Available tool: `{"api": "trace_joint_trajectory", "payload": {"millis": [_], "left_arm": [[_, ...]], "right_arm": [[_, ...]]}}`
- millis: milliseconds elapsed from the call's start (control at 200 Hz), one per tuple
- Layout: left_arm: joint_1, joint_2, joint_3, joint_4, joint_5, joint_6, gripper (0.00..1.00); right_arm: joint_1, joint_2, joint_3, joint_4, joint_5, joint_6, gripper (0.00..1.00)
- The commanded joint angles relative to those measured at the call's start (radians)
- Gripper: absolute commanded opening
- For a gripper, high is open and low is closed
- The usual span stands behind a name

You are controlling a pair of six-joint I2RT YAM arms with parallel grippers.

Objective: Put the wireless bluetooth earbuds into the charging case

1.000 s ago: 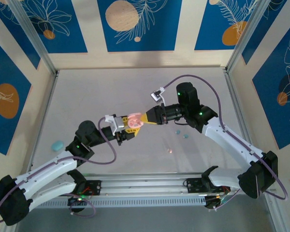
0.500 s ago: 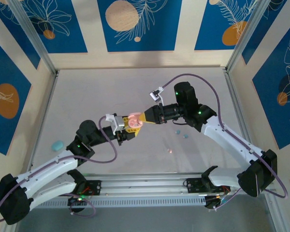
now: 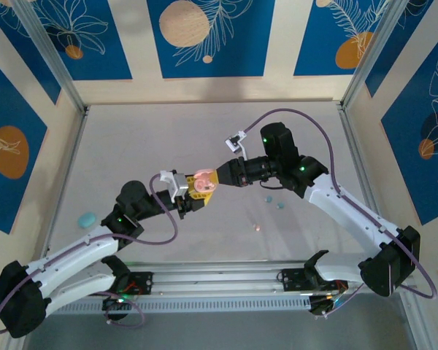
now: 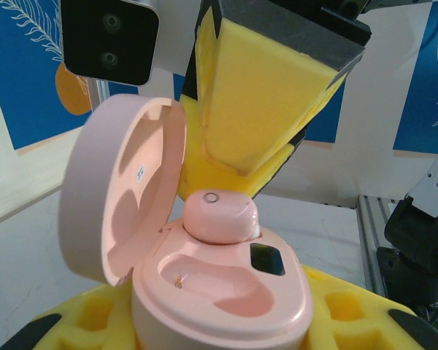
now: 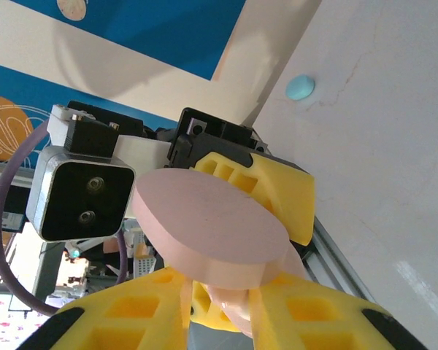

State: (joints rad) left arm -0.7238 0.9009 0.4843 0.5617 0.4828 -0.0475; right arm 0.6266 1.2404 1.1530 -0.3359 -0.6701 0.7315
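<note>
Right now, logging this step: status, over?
Left claw shut on open pink case. Right claw over pink earbud, grip unclear. Earbud set on case, one socket empty. Lid swung clear.

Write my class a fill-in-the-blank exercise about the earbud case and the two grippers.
The pink charging case has its lid ___.
The left gripper holds the ___.
Just under the right gripper sits a pink ___.
The case's nearer socket is ___.
Missing: open; case; earbud; empty.
</note>
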Motion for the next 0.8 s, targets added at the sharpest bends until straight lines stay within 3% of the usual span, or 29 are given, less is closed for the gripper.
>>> {"api": "trace_joint_trajectory", "payload": {"millis": [0, 330, 570, 695, 795], "left_arm": [[0.001, -0.009, 0.023, 0.102, 0.041, -0.014, 0.30], [0.001, -0.014, 0.023, 0.090, 0.020, -0.006, 0.29], [0.002, -0.027, 0.019, 0.059, -0.020, 0.017, 0.30], [0.003, -0.027, 0.017, 0.060, -0.035, 0.020, 0.30], [0.002, -0.029, 0.017, 0.067, -0.039, 0.017, 0.30]], "right_arm": [[0.008, 0.014, 0.020, -0.067, 0.050, -0.032, 0.30], [0.011, 0.002, 0.048, -0.107, 0.072, -0.044, 0.36], [-0.031, -0.142, 0.016, -0.125, 0.131, -0.044, 0.42], [-0.084, -0.271, -0.068, -0.138, 0.224, -0.016, 0.46], [-0.146, -0.352, -0.173, -0.260, 0.398, 0.045, 0.50]]}}
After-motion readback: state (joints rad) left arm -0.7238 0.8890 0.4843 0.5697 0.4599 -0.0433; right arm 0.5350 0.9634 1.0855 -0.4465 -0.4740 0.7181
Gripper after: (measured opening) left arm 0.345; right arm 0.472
